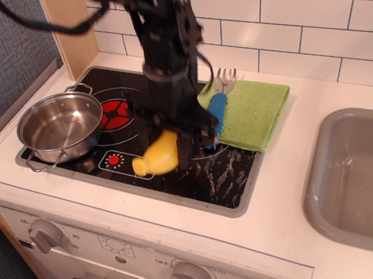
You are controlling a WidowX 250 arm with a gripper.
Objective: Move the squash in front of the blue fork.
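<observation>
The yellow squash (155,155) hangs in my gripper (172,133), held above the front middle of the black stovetop (219,176). The gripper is shut on the squash's upper end; the narrower end points down and to the left. The blue fork (218,106) lies on the green cloth (255,110) just behind and right of the gripper; its silver tines (226,78) point to the back wall. My arm hides part of the fork's handle.
A steel pot (59,126) stands on the left burner. One red knob mark shows on the stove's front left (114,160). A grey sink (364,185) is at the right. White tiled wall (280,17) runs behind.
</observation>
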